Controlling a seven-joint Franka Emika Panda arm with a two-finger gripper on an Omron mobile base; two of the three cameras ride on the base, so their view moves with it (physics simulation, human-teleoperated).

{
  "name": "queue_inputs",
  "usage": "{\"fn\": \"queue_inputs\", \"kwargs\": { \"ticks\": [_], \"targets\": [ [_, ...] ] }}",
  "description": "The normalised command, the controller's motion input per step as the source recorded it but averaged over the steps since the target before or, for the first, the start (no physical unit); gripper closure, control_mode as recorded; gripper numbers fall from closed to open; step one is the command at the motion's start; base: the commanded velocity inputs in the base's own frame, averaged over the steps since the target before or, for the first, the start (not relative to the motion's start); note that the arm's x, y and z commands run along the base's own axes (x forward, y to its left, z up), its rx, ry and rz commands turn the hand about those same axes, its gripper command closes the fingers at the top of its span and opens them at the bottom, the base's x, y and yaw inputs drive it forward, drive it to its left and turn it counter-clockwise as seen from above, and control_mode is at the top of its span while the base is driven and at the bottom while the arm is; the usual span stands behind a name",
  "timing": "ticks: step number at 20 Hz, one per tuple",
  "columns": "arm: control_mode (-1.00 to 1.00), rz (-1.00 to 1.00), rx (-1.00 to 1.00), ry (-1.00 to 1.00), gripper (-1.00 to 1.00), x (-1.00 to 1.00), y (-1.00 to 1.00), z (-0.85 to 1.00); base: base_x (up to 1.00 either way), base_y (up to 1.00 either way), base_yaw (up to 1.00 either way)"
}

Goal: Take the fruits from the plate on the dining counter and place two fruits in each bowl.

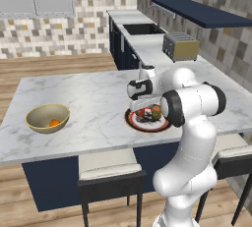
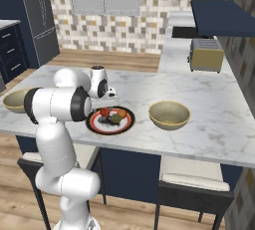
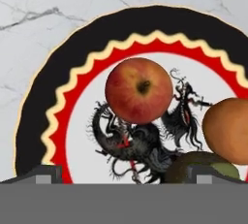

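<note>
The plate (image 1: 134,121) (image 2: 94,125) (image 3: 72,63) lies on the dining counter (image 1: 88,93) (image 2: 214,109), right in front of the arm. Three of the fruits are on it: a red one (image 1: 141,112) (image 2: 104,112) (image 3: 139,90), an orange one (image 1: 156,108) (image 2: 121,113) (image 3: 227,130) and a dark green one (image 1: 156,116) (image 2: 115,119) (image 3: 203,162). Another orange fruit (image 1: 54,122) sits inside the left bowl (image 1: 47,118) (image 2: 15,99). The right bowl (image 2: 169,115) holds nothing. My gripper (image 1: 136,105) (image 2: 107,102) (image 3: 125,175) hangs open just above the plate, nothing between its fingers.
A toaster (image 1: 180,46) (image 2: 205,55) and a sink (image 1: 142,28) are on the back worktop. A dark navy shelf (image 1: 197,12) (image 2: 221,17) hangs over it. Stools (image 1: 110,168) (image 2: 191,174) stand under the counter's near edge.
</note>
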Motion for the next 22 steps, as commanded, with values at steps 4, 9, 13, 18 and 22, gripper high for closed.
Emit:
{"fn": "queue_inputs", "kwargs": {
  "ticks": [4, 9, 13, 18, 22],
  "targets": [
    [-1.00, 0.03, 0.00, 0.00, -1.00, 0.47, 0.01, -0.21, 0.00, 0.00, 0.00],
    [-1.00, 0.03, 0.00, 0.01, -1.00, 0.46, 0.02, -0.27, 0.00, 0.00, 0.00],
    [-1.00, 0.04, 0.00, 0.00, -1.00, 0.40, 0.08, -0.21, 0.00, 0.00, 0.00],
    [-1.00, -0.01, 0.00, 0.05, -1.00, -0.16, 0.00, -0.16, 0.00, 0.00, 0.00],
    [-1.00, -0.04, 0.00, 0.03, -1.00, -0.24, 0.00, -0.20, 0.00, 0.00, 0.00]
  ]
}}
